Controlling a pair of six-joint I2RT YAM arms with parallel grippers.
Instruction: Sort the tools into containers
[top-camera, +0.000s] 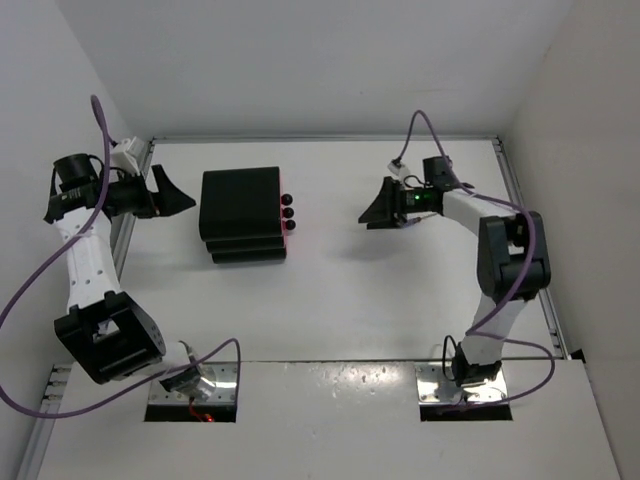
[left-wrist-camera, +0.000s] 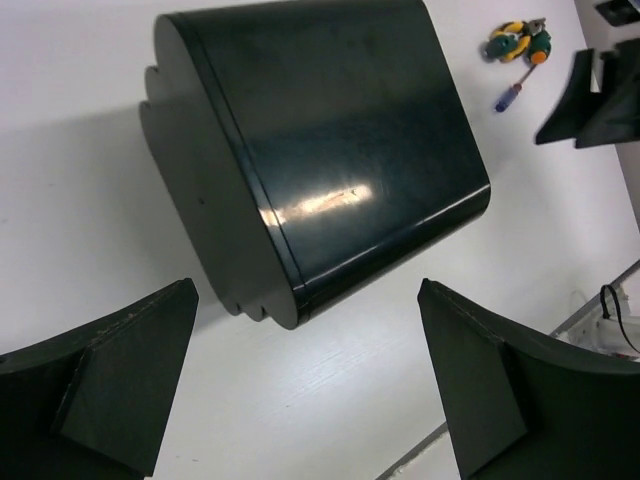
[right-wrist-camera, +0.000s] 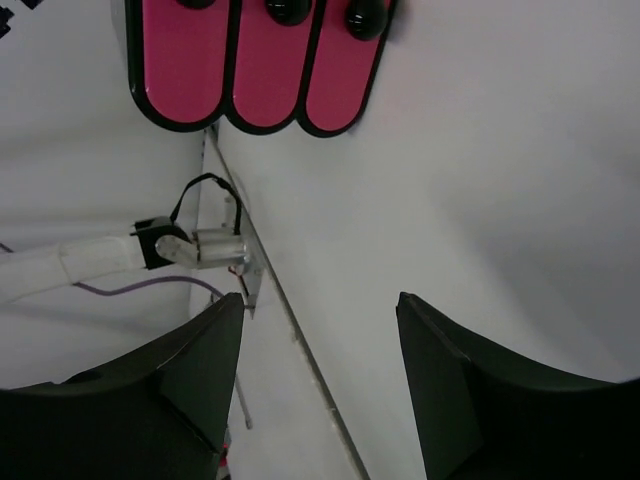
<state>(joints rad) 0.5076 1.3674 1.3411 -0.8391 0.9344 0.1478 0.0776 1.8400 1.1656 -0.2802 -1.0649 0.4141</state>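
Several tools (left-wrist-camera: 520, 45) clustered — near right pincer (left-wrist-camera: 597, 97), untouched.

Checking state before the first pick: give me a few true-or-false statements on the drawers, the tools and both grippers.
1. All three pink drawers are shut. True.
2. The left gripper holds the purple screwdriver. False: it is open and empty; the screwdriver lies on the table.
3. The pliers lie on the table near the screwdriver. True.
4. The right gripper is shut. False: it is open, with nothing between the fingers.
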